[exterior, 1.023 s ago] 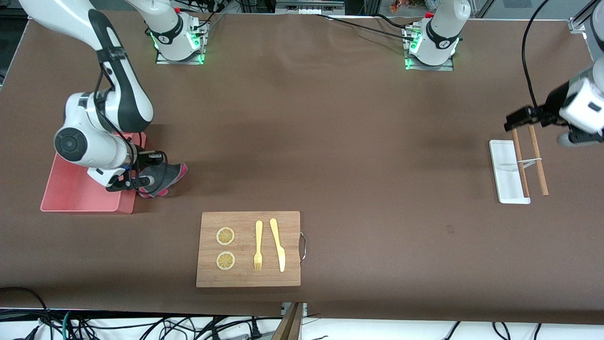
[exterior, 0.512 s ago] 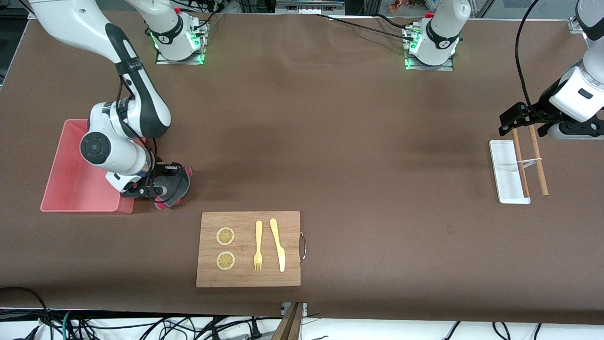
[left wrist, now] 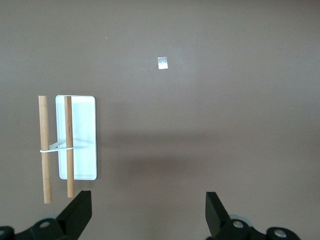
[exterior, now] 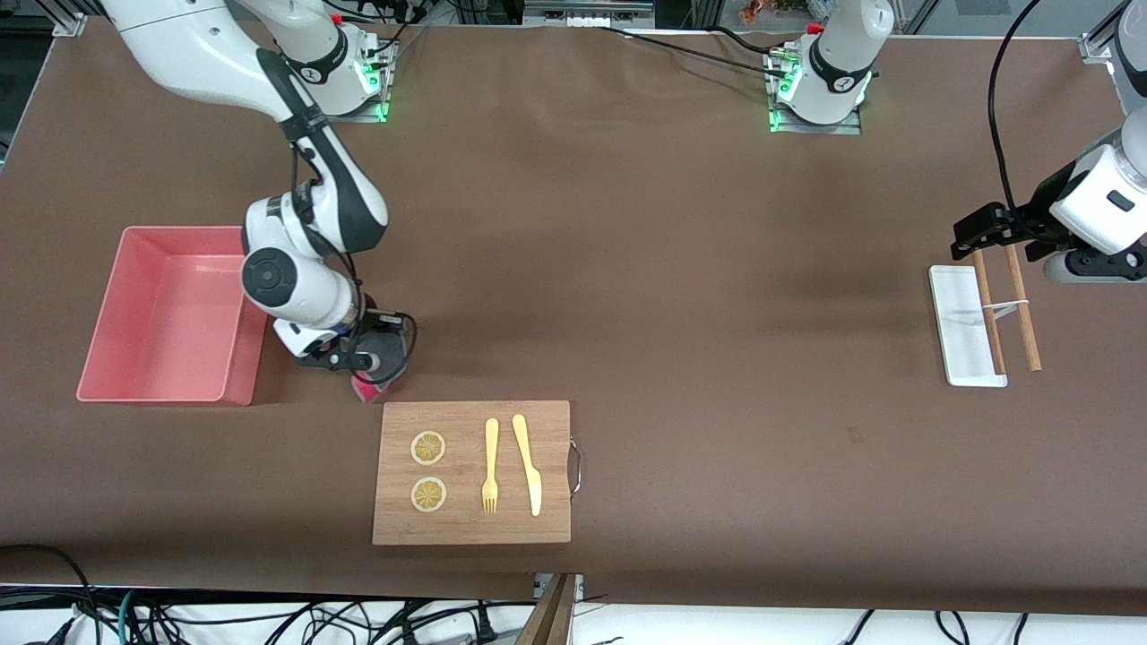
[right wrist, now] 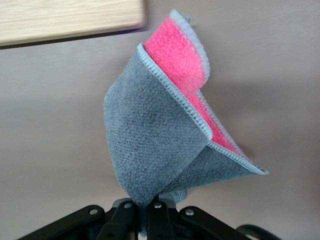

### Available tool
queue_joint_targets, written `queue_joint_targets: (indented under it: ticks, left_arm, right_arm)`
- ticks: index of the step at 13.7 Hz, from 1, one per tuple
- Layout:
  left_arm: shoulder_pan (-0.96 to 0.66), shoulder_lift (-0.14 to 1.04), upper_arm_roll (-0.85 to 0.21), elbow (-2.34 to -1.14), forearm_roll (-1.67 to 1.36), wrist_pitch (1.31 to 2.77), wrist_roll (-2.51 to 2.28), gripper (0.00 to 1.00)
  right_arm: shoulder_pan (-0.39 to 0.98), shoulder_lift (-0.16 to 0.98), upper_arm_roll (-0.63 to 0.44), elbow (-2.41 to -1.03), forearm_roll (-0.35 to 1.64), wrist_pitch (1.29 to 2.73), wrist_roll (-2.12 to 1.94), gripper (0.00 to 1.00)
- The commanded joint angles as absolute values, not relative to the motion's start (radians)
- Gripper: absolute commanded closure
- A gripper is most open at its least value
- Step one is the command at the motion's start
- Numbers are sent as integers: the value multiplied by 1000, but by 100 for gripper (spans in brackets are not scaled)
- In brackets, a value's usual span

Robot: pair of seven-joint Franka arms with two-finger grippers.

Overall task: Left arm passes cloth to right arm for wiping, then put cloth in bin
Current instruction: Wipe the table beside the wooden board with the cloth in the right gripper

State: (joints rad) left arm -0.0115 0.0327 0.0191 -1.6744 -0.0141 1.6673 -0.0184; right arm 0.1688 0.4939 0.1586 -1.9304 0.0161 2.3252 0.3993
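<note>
Board [exterior: 472, 472] sits nearest the camera on my feed, with two lemon slices [exterior: 428, 471], a fork [exterior: 490, 466] and a knife [exterior: 528, 463] laid on it. Just past its edge, toward the right arm's end of the desk, the right gripper [exterior: 369, 369] has its fingers clenched on the cloth [exterior: 376, 381], which hangs low over the desk between the board and the bin [exterior: 170, 313]. The bin is close by, nothing in it that I can see.

Way over at the left arm's end, the left gripper [exterior: 986, 231] hovers with its fingers released and nothing in them, over the top end of the white tray [exterior: 963, 327] with two wooden sticks [exterior: 1005, 305] lying partly across it. That arm looks like it's just waiting.

My worry: the pinch is only on one bunched corner, so if the wipe drags hard the cloth could slip out, or snag the board edge and shove the cutlery around. I'd also guess a floppy corner could catch the bin wall on the drop.

The right wrist view shows what the front view can't: the cloth [right wrist: 170, 130] folded with the grey face out and pink inside, gripped right at its tip. The left wrist view confirms its fingers [left wrist: 75, 215] stand wide apart over bare desk beside the tray [left wrist: 85, 137].
</note>
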Motion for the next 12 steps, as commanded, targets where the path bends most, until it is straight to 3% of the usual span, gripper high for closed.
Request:
queue_joint_targets:
  ticks: [1, 9, 12]
  left_arm:
    - [-9, 52, 20, -1635, 9, 1638, -5, 0]
    - [-14, 60, 18, -1632, 9, 1638, -5, 0]
    - [-14, 60, 18, -1632, 9, 1638, -5, 0]
  right_arm:
    - [201, 509, 204, -1873, 54, 2316, 541, 100]
    - [382, 532, 250, -1761, 159, 2307, 923, 100]
    - [350, 529, 245, -1761, 160, 2255, 884, 100]
